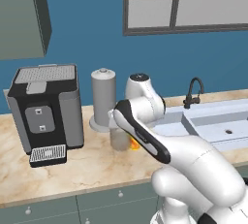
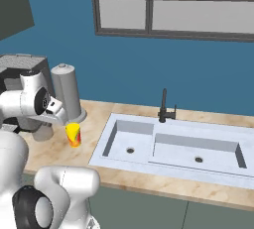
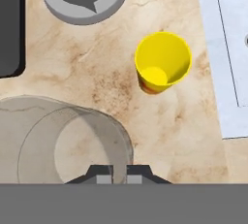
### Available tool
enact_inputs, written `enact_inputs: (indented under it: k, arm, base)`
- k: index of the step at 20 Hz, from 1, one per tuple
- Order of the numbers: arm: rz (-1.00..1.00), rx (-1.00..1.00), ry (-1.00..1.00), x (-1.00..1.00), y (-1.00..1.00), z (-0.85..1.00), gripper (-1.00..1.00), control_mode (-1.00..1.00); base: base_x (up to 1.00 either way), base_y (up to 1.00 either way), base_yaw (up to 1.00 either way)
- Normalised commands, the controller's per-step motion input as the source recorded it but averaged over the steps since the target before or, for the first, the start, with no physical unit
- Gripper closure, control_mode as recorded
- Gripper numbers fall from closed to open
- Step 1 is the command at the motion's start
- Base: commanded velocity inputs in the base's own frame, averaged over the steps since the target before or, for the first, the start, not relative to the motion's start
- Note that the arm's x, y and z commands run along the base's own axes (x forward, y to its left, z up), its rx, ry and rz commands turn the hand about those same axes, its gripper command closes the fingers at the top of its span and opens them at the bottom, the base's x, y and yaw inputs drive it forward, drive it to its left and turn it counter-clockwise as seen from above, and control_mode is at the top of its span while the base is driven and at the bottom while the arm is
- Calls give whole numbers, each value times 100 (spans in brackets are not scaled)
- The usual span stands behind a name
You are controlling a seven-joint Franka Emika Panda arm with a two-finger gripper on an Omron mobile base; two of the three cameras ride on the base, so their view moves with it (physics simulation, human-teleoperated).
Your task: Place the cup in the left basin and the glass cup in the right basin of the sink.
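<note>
- The glass (image 3: 68,143) stands at lower left in the hand view, its rim between the fingertips (image 3: 103,179).
- The cup (image 3: 162,63) stands upright on the counter (image 3: 97,72), apart from the gripper (image 3: 118,178), near the sink (image 3: 227,97).
- The fingertips sit close together, gripping the glass's wall.
- The glass comes first and is already held; next I'd carry it to the right basin.

Marble counter (image 3: 97,72) under cup (image 3: 162,63), glass cup (image 3: 68,140).
</note>
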Motion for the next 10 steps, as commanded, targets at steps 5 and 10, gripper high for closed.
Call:
enact_inputs:
  k: [5, 10]
  arm:
    - [0, 0, 0, -45, -46, 20, 100, -100]
    - [0, 0, 0, -40, -42, 22, 100, -100]
  base:
    - [0, 0, 0]
    - [0, 0, 0]
